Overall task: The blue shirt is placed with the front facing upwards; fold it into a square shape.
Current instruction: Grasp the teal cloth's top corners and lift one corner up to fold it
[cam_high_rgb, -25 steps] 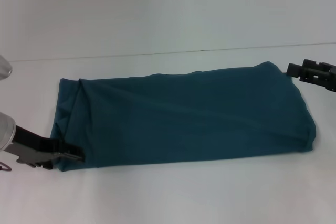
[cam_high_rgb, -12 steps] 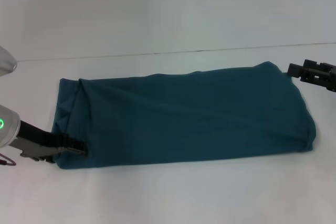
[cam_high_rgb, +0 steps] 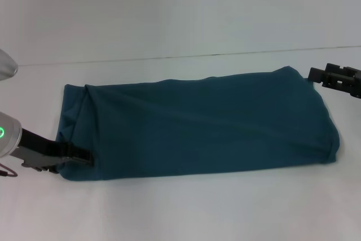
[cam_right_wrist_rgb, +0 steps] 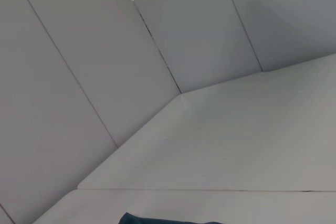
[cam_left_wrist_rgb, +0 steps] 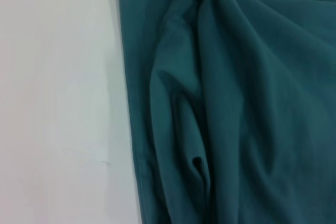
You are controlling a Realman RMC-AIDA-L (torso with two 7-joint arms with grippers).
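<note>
Shirt first: the blue shirt (cam_high_rgb: 197, 125) lies on the white table (cam_high_rgb: 180, 213) folded into a long band that runs across the head view from the robot's left to its right, plain fabric uppermost with no lettering showing. Its left end is bunched into soft ridges and a narrow tuck, which the left wrist view shows close up (cam_left_wrist_rgb: 226, 108) beside bare tabletop (cam_left_wrist_rgb: 58, 103). The left gripper (cam_high_rgb: 76, 157) sits low at the near-left corner of the band, its dark fingers open wide and lying against the cloth edge; whether fabric is actually pinched between them cannot be told. The right gripper (cam_high_rgb: 330, 77) is off the far-right corner of the shirt, just beside the cloth, and whether its fingers are wide or narrow cannot be told. The right wrist view looks at wall panels (cam_right_wrist_rgb: 105, 66), with only a sliver of the shirt (cam_right_wrist_rgb: 157, 219) at its edge
</note>
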